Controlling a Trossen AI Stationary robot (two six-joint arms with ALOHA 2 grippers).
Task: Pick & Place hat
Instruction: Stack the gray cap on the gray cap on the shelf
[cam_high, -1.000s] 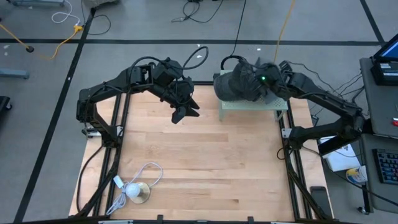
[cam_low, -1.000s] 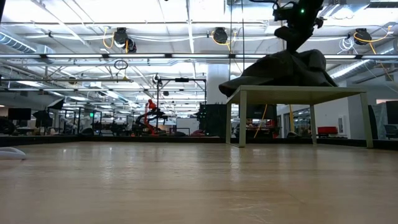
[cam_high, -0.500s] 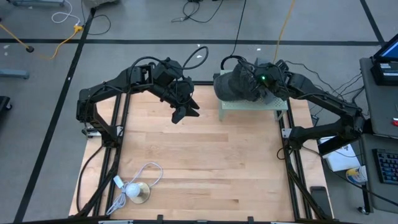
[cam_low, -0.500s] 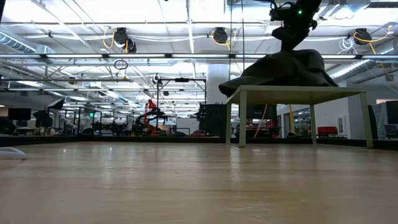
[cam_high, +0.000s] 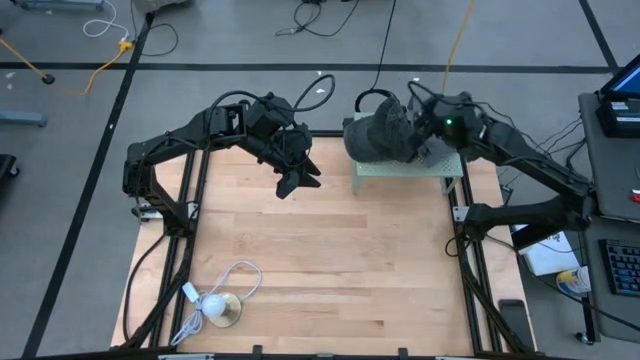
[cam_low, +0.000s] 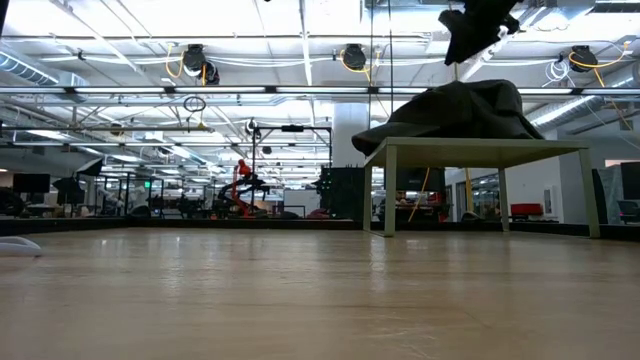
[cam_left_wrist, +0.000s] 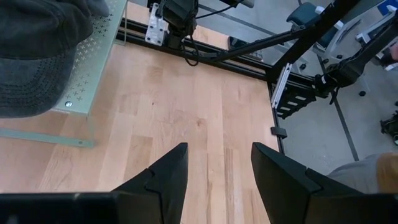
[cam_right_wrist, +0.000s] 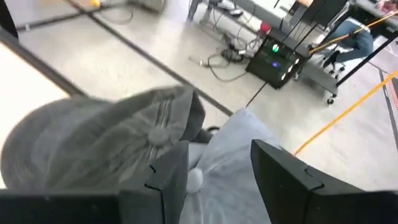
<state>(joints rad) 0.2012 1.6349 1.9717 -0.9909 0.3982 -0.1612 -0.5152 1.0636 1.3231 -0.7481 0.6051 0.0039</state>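
Since the earlier frame the right pincer has let go of the dark grey fabric hat and lifted clear of it; it was down on the crown then, and now hangs above with a gap between its fingers and the cloth. Right wrist view confirms: both dark fingers stand apart, nothing between them, hat below and ahead.

Hat position: on top of the small pale green perforated stand at the far right part of the wooden bench. Low view shows the hat slumped on the stand top, its brim hanging over the stand's edge towards the left arm.

Left pincer: raised over the bench, near the far edge, to the left of the stand and apart from it. Fingers spread, holding nothing. Left wrist view shows bare wood beneath, with the hat brim and a corner of the stand off to one side.

Other item: white cable with a round metallic disc on the near left part of the bench, well apart from both arms.
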